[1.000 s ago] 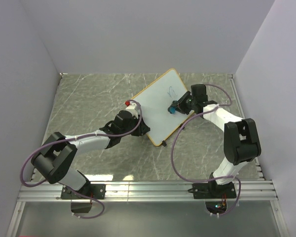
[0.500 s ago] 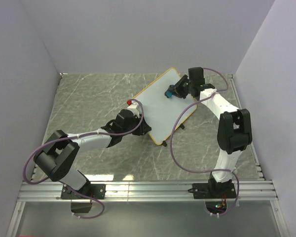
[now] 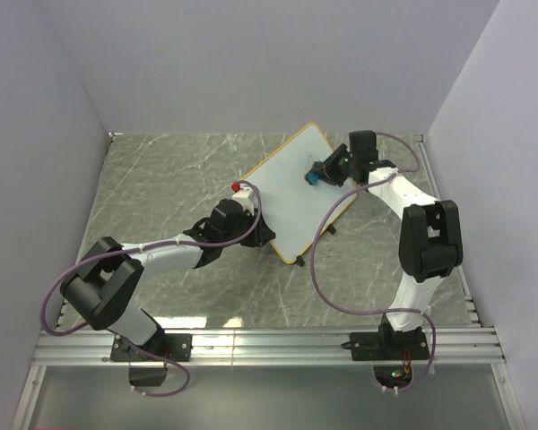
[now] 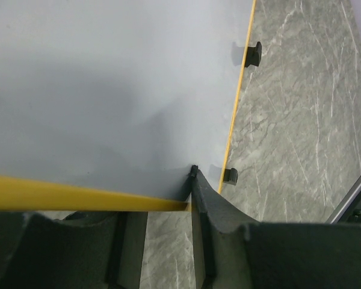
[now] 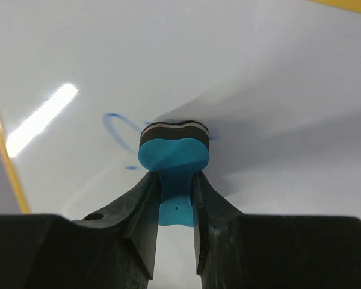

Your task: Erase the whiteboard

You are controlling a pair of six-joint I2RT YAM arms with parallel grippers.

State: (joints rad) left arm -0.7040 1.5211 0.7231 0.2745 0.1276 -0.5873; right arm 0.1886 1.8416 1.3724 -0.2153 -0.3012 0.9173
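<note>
– Two arms on this one, so who's doing what? And where's the small white rectangular whiteboard with the thin yellow-orange frame point(image 3: 287, 202) sitting?

– Around 1 o'clock from the middle of the grey marbled tabletop point(image 3: 161, 179), tipped up on a slant. Left gripper point(image 3: 258, 236) is clamped on the frame at the board's 7 o'clock side; its wrist view shows the yellow edge running between the fingers point(image 4: 210, 211). Right gripper point(image 3: 330, 168) is squeezed tight on a small blue eraser with a dark pad point(image 3: 313, 176), and the pad is pressed against the board face at roughly 1 o'clock of the board's centre.

– Anything left to wipe?

– Yeah, a blue loop of marker point(image 5: 117, 123) pokes out at the eraser's 9 o'clock in the right wrist view. So not finished, I'd say.

– How's the board gonna behave?

– My guess: light, thin, stiff, slick surface. It'll skate or pivot under a wipe unless the frame is pinned, so the edge is the place to hold, not the glossy face. Two little black feet point(image 4: 253, 54) sit along its 3 o'clock edge in the left wrist view; can't tell if they touch the table.
</note>
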